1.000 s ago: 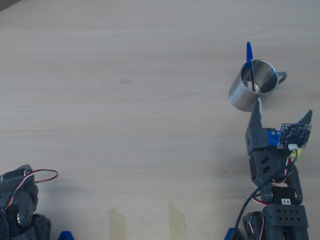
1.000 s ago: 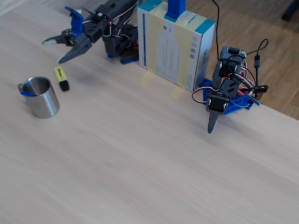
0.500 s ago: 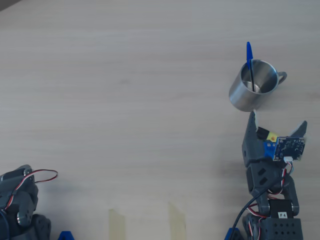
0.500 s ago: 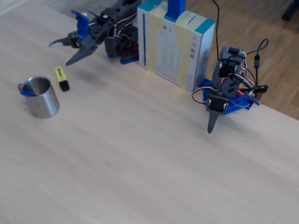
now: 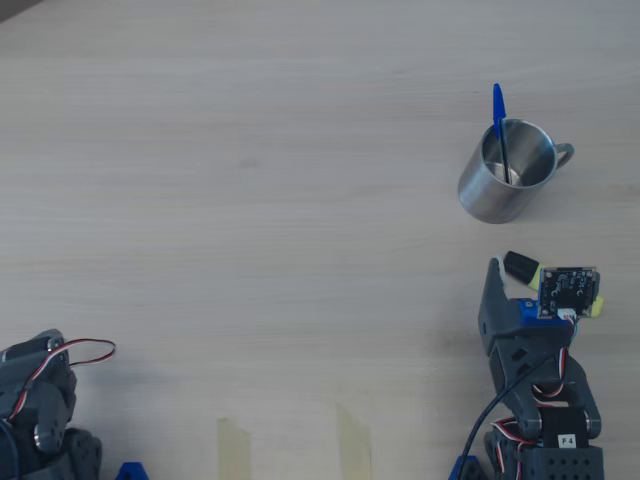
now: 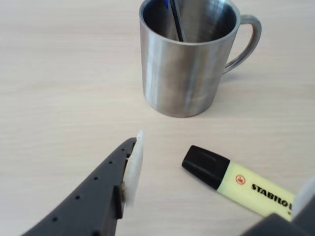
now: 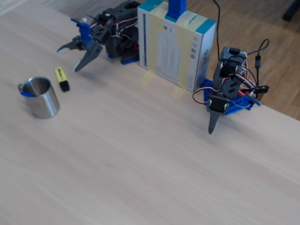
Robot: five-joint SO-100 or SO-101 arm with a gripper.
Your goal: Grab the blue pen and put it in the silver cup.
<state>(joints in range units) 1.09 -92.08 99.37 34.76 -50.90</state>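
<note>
The blue pen (image 5: 498, 112) stands tilted inside the silver cup (image 5: 503, 190), its blue cap sticking out over the far rim. In the wrist view the pen's dark barrel (image 6: 175, 22) leans inside the cup (image 6: 182, 73). In the fixed view the blue cap (image 7: 27, 94) rests on the cup's rim (image 7: 44, 104). My gripper (image 5: 540, 282) is open and empty, a short way in front of the cup. Its jaws stand apart on either side of a yellow highlighter in the wrist view (image 6: 219, 169), without touching it. The gripper also shows in the fixed view (image 7: 70, 57).
A yellow highlighter with a black cap (image 6: 246, 184) lies on the table between cup and gripper. A second arm (image 7: 225, 101) rests at the table edge, beside a tall box (image 7: 176, 42). Two tape strips (image 5: 235, 445) lie near the front edge.
</note>
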